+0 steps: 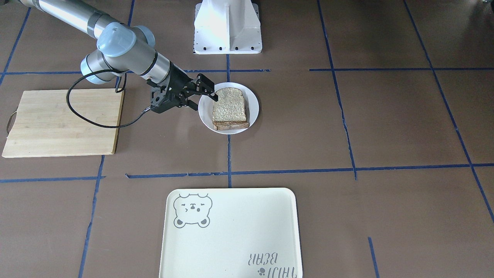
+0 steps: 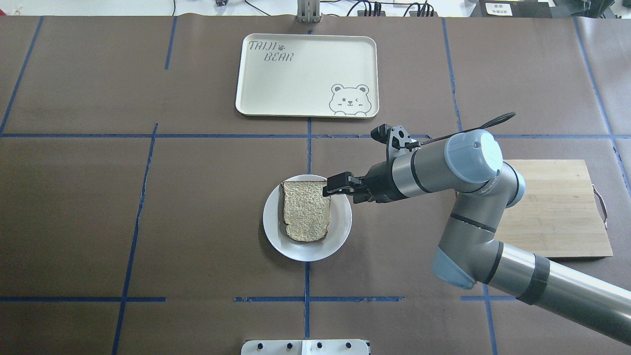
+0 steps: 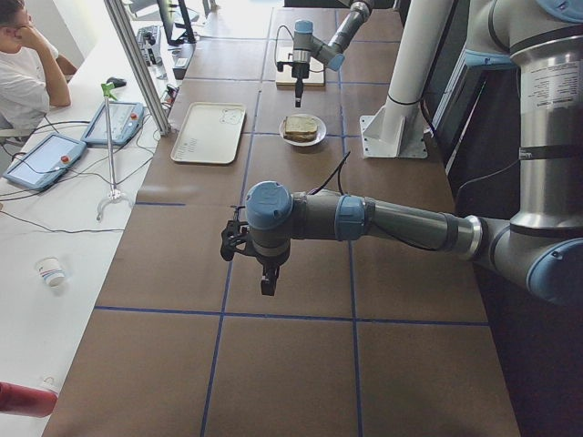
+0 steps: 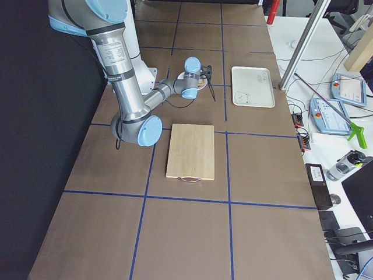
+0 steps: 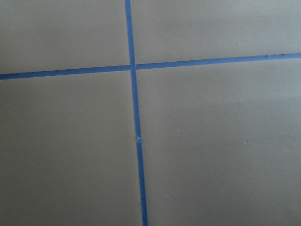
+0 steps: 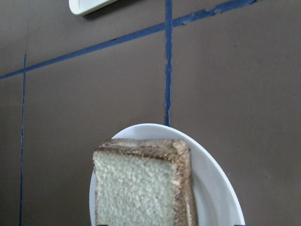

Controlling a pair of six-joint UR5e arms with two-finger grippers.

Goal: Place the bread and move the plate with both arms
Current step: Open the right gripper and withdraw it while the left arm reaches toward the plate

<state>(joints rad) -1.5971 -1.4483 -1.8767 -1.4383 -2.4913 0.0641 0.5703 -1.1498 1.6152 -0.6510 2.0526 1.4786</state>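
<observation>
Bread (image 2: 305,211), a pale beige dark-crusted slice, is laid on the small round white plate (image 2: 340,231) mid-table. The black right gripper (image 2: 328,189) is seen at its far-right corner, jaws open; if snagged, the slice could be dragged off.

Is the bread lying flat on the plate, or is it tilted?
Flat. The bread lies level on top of another slice, inside the rim of the plate.
</observation>
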